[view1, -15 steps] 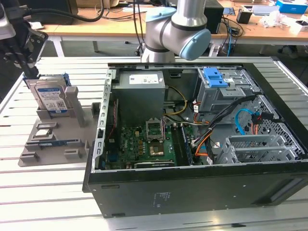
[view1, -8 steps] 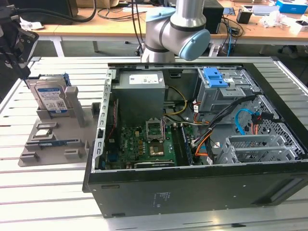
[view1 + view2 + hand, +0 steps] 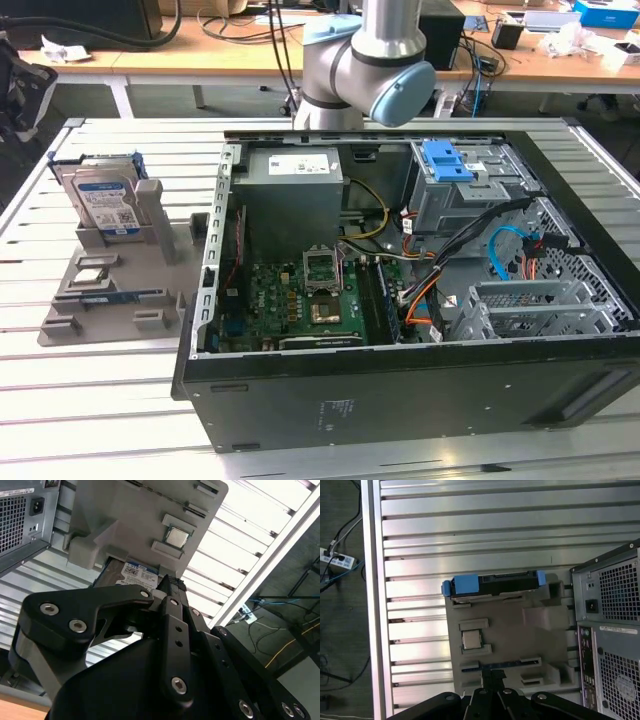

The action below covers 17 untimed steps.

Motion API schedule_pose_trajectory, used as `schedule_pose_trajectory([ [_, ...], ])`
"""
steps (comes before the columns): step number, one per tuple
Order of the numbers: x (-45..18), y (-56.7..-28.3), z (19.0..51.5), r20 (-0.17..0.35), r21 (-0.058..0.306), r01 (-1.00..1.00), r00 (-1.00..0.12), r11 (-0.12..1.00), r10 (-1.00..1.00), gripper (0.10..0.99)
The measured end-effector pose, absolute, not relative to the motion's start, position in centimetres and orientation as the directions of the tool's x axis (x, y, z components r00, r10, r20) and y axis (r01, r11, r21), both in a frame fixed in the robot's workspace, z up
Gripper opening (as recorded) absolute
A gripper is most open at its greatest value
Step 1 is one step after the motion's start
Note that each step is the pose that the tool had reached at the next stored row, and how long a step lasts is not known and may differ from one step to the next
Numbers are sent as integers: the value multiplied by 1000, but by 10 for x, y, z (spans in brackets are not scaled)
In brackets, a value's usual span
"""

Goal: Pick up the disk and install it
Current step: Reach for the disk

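Aluminium slatted table bears the disk upright — wooden desks behind.

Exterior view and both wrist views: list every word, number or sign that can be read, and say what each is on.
None can be read.
Disk: white-and-blue barcode label, print too small.
Power supply: white label, print blurred.
Computer case: white strip on its back, and pale marks on its front in the exterior view, both too small.
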State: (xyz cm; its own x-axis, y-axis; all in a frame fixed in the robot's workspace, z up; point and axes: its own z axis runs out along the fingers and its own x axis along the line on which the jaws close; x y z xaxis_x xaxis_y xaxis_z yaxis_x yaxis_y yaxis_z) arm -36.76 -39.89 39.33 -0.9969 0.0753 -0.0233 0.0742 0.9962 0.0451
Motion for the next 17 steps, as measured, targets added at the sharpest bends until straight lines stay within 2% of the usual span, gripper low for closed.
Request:
schedule_pose_trajectory([
  [12, -398, -399, 393, -23, 45, 74, -997, 996, 75, 106],
  [17, -400, -390, 393, -23, 42, 74, -997, 996, 75, 106],
])
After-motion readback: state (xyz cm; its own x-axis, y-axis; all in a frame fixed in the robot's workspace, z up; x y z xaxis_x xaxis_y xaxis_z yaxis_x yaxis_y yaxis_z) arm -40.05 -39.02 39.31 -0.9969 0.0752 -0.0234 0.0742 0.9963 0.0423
